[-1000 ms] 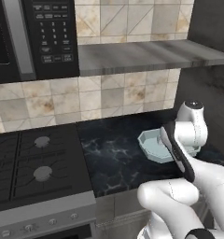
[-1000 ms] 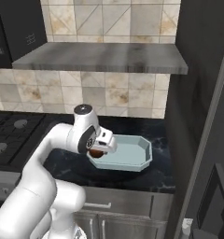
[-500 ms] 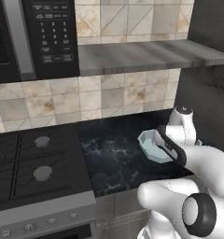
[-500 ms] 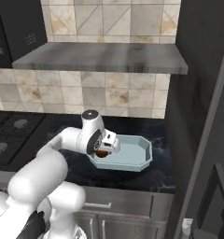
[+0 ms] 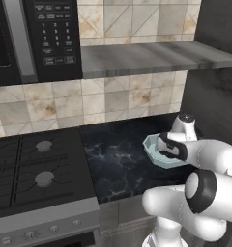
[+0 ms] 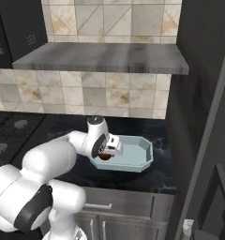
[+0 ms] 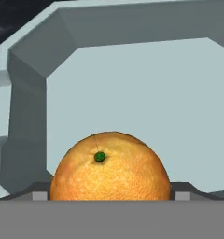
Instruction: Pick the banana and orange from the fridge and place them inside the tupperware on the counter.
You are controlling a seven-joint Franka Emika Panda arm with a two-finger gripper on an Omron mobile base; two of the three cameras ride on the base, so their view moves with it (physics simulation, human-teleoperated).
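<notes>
At the frame's lower middle, the pincer (image 7: 112, 196) pinches the orange (image 7: 110, 167) over the tupperware (image 7: 34, 70) on the surface (image 5: 118, 159).

The tupperware (image 6: 133, 154) sits on the counter (image 5: 118, 164), to the right of the stove (image 5: 36, 169) and just left of the fridge (image 6: 203, 108). A shelf (image 6: 100, 58) hangs on the tiled wall above it, with a microwave (image 5: 31, 38) above the stove. The gripper (image 6: 107, 153) is over the tray's left end, the orange (image 7: 110, 167) between its 2 fingers, above the tray floor.
</notes>
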